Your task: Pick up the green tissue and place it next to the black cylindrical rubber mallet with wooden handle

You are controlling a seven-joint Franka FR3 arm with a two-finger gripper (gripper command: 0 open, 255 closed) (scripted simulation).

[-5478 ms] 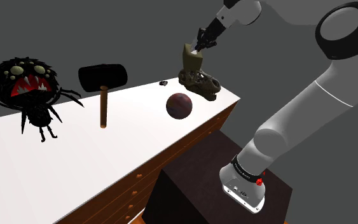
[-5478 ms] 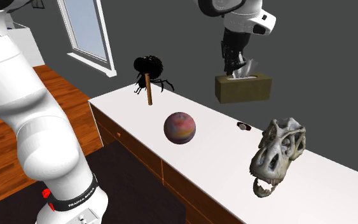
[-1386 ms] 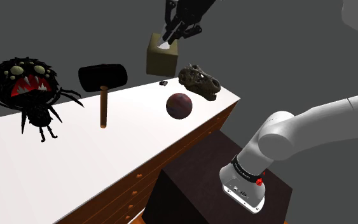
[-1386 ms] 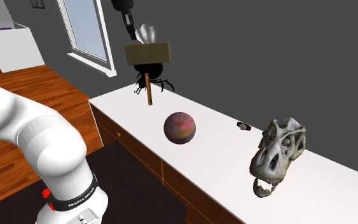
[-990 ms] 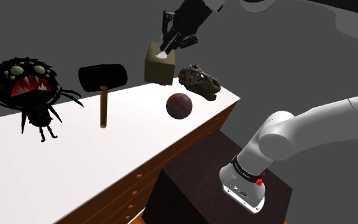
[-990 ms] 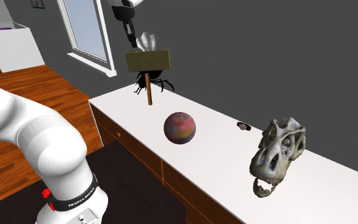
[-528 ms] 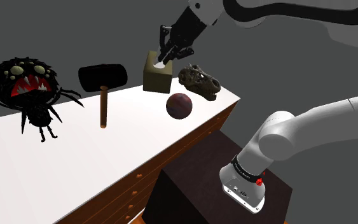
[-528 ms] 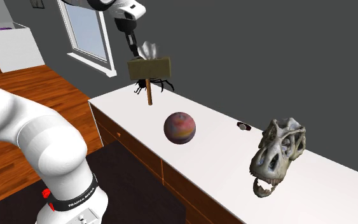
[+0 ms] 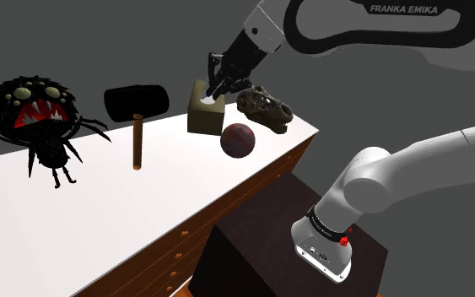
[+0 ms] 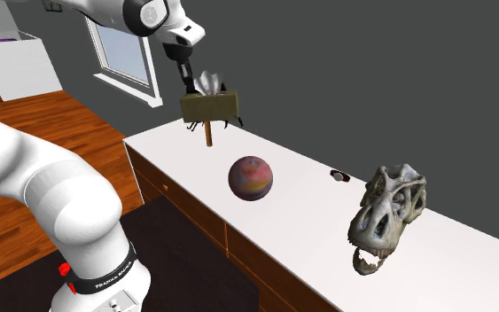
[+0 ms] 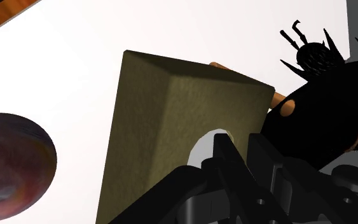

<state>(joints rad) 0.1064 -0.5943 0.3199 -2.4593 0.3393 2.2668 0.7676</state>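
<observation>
Grey walls (image 10: 371,71), wooden floor (image 10: 26,177), window (image 10: 119,44), white-topped cabinet (image 10: 309,208).

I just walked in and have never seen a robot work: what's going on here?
A white robot arm holds an olive-green tissue box in its black gripper, pinching the box's edge beside the white tissue that sticks out of the top. The box hangs low over the white table, near the black mallet with the wooden handle, and looks not yet set down. A ball, a skull and a toy spider sit on the table too.
</observation>
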